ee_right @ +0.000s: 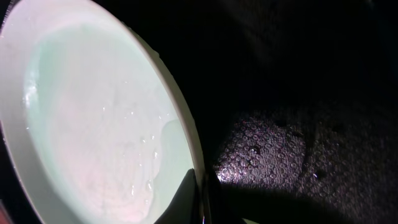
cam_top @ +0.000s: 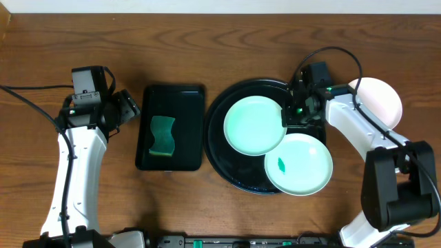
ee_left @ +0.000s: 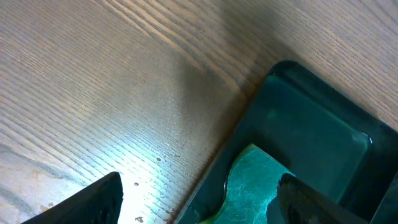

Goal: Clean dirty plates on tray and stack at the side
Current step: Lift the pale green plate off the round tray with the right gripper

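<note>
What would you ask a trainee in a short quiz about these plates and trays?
1. True or false: the green sponge lies in the rectangular black tray.
2. How many mint plates lie on the round black tray?
3. Pick one. The white plate rests: A, on the round black tray; B, on the wooden table, to the right of that tray in the overhead view; C, in the rectangular black tray.
Key: 1 true; 2 two; 3 B.

A brown wooden counter [cam_top: 227, 41] with clear grain fills the view. A pale strip [cam_top: 275, 5] runs along its far edge.
</note>
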